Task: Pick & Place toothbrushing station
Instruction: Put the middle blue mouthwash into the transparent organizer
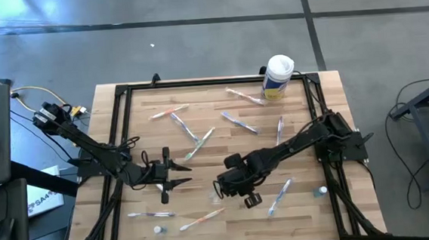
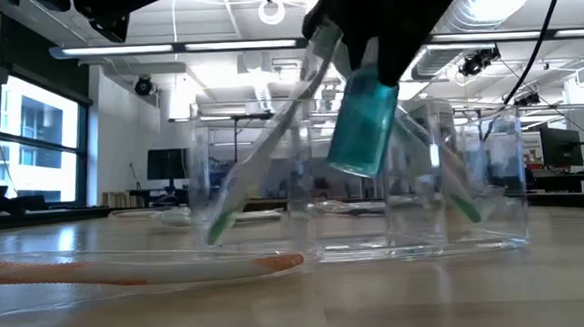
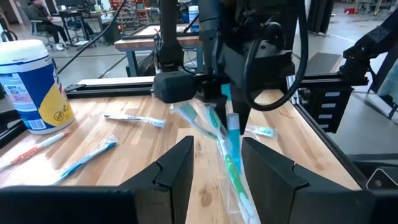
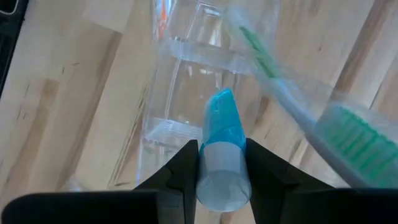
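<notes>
Left gripper (image 1: 174, 175) sits high over the left-centre of the wooden table (image 1: 312, 211), fingers (image 3: 177, 167) parted and holding nothing, aimed at the station. Right gripper (image 1: 221, 188) hangs just right of it, fingers (image 4: 266, 169) clamped on a small teal tube (image 4: 221, 134) with a pale cap, held cap-up and tilted directly above the clear station (image 2: 414, 192).

Surface, left to right: packaged toothbrushes lie scattered across the boards, one at the near-left edge (image 1: 150, 214), others mid-table (image 1: 201, 143), one to the right (image 1: 279, 195). A white canister (image 1: 278, 77) with yellow label stands at the far edge. The station stands mid-table between the two grippers, with a green-bristled brush (image 2: 262, 165) leaning into it.

Room: grey floor, a desk at left, and a ceiling with strip lights beyond the table.
</notes>
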